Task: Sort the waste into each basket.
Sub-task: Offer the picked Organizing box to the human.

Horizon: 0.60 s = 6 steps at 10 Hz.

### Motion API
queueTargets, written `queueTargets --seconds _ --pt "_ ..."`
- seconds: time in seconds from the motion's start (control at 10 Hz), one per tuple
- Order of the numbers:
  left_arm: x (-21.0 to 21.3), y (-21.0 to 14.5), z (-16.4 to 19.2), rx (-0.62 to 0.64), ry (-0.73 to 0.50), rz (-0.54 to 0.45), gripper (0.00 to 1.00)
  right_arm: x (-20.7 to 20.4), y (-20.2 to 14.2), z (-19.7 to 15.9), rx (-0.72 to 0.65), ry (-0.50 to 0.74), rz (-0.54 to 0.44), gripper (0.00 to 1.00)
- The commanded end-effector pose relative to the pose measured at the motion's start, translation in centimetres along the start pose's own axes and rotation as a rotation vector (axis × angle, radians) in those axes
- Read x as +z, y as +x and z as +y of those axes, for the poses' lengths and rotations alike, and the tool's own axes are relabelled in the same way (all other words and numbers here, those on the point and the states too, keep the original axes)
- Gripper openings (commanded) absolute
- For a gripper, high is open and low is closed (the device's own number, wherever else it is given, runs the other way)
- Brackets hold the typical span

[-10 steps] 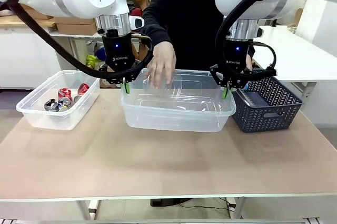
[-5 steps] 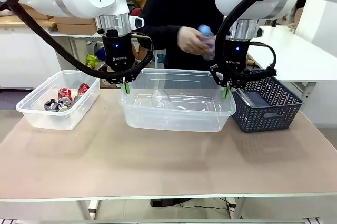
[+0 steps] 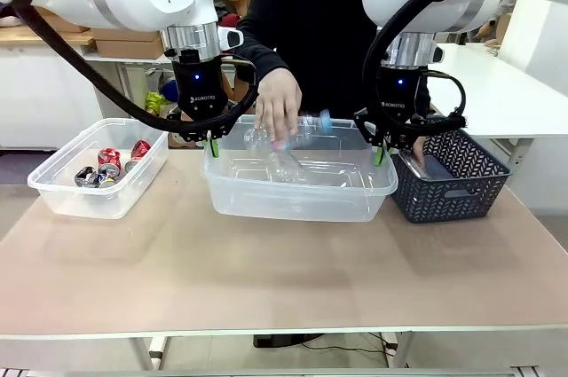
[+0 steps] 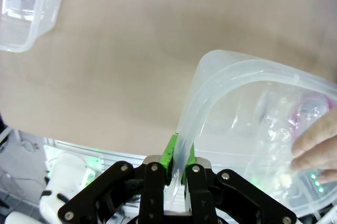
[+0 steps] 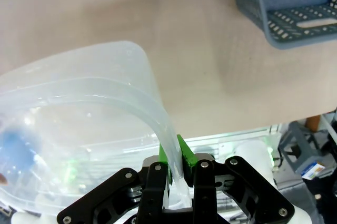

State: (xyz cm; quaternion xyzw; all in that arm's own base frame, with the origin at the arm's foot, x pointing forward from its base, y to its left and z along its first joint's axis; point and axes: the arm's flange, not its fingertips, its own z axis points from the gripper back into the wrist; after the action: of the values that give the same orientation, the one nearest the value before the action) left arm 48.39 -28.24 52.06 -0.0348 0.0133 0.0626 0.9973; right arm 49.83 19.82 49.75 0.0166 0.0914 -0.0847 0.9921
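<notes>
The big clear tub (image 3: 293, 204) at frame centre was pinched at its near rim corners by the left gripper (image 3: 211, 145) and right gripper (image 3: 380, 153), fingers clamped on the lip, and was best held level and steady while clear bottles (image 3: 288, 164) were dropped in by the person's hand (image 3: 277, 106)

Colour key, beige tabletop (image 3: 266, 270).
Tub (image 3: 302, 195), side tub (image 3: 67, 186) clear; cans (image 3: 108, 164) red, silver; bottle (image 3: 311, 126) clear, cap (image 3: 326, 120) blue; basket (image 3: 453, 184) blue-grey lattice; left tool (image 3: 211, 145), right tool (image 3: 380, 155) black, pads (image 4: 169, 153) green.
</notes>
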Motion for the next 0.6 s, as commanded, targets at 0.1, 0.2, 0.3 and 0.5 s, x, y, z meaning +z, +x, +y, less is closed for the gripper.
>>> queueTargets --seconds 0.1,0.2,0.3,0.5 --pt "0.31 -0.05 0.68 0.039 -0.003 -0.024 0.0 -0.18 -0.01 -0.52 -0.007 0.001 0.02 0.05" --pt "0.31 -0.05 0.68 0.039 -0.003 -0.024 0.0 -0.18 -0.01 -0.52 -0.007 0.001 0.02 0.05" --pt "0.31 -0.05 0.68 0.039 -0.003 -0.024 0.0 -0.18 -0.01 -0.52 -0.007 0.001 0.02 0.05" --pt "0.31 -0.05 0.68 0.039 -0.003 -0.024 0.0 -0.18 -0.01 -0.52 -0.007 0.001 0.02 0.05"
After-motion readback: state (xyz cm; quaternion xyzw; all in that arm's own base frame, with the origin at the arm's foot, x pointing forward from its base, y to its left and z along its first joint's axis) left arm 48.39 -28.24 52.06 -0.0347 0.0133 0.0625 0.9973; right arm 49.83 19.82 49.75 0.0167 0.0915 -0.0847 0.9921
